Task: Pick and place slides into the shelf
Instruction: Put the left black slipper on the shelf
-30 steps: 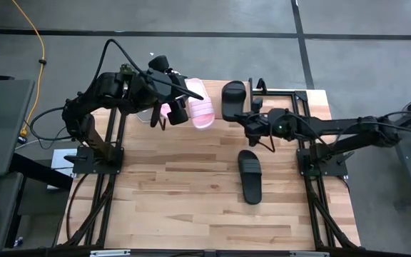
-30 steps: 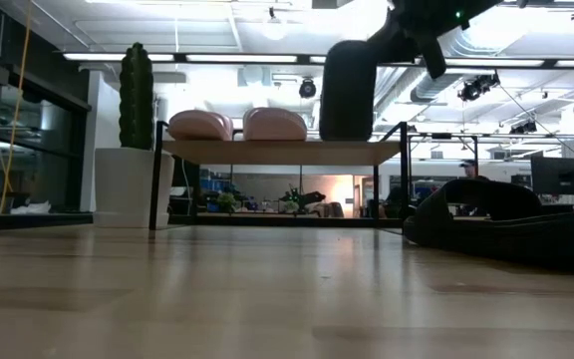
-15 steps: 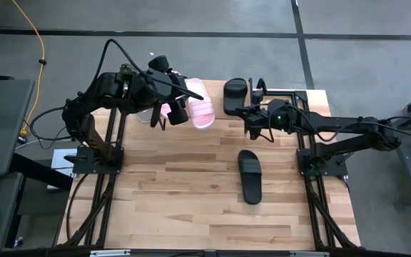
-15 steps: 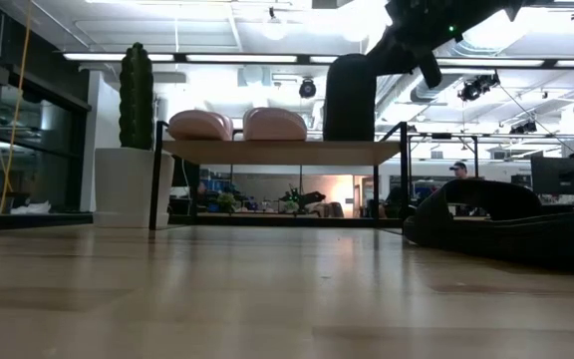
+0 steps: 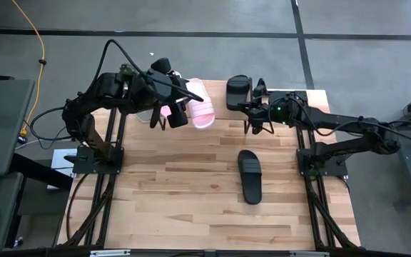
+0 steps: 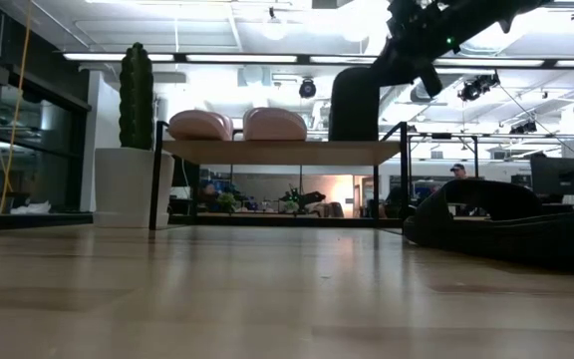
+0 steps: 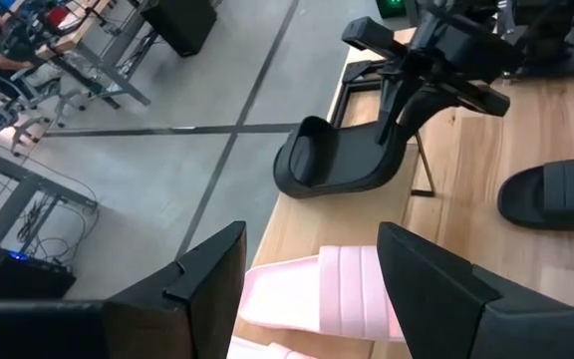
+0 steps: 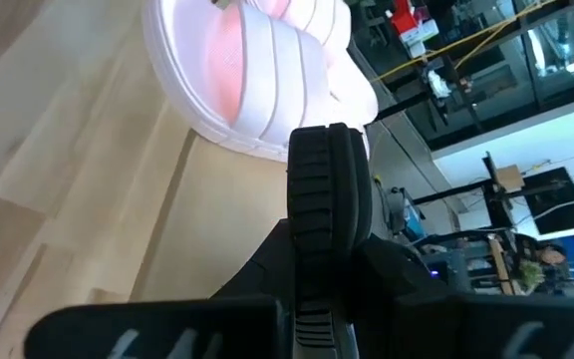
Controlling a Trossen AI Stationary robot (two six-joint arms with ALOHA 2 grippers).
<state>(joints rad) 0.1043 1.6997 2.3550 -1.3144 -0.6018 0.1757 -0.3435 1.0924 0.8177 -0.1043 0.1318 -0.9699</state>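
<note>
**Right gripper held a black slide over the shelf**

The right gripper (image 5: 252, 108) was pinched on a black slide (image 5: 237, 93), its fingers clamped on the sandal's edge; in the right wrist view the slide (image 8: 329, 199) stood edge-on between them. Seen from table height, this slide (image 6: 354, 103) hung upright, its lower end at the shelf (image 6: 277, 151) top board, on the side of the board away from the cactus pot (image 6: 128, 187). In the left wrist view it (image 7: 342, 162) lay on its side against the right arm's fingers, at the table's far edge.

Just beside the held slide, along the board toward the left arm, sat the pink slides (image 6: 237, 125), side by side on the shelf. From above, one pink slide (image 5: 203, 113) showed clearly; the other was mostly hidden under the left arm.

The left gripper (image 5: 164, 118) hovered over those pink slides with its fingers (image 7: 207, 284) spread apart, holding nothing; a pink slide (image 7: 337, 294) showed in the gap between them.

Nearer the front of the table (image 5: 163, 200), well apart from both grippers, the second black slide (image 5: 250, 175) lay flat on the wood.
</note>
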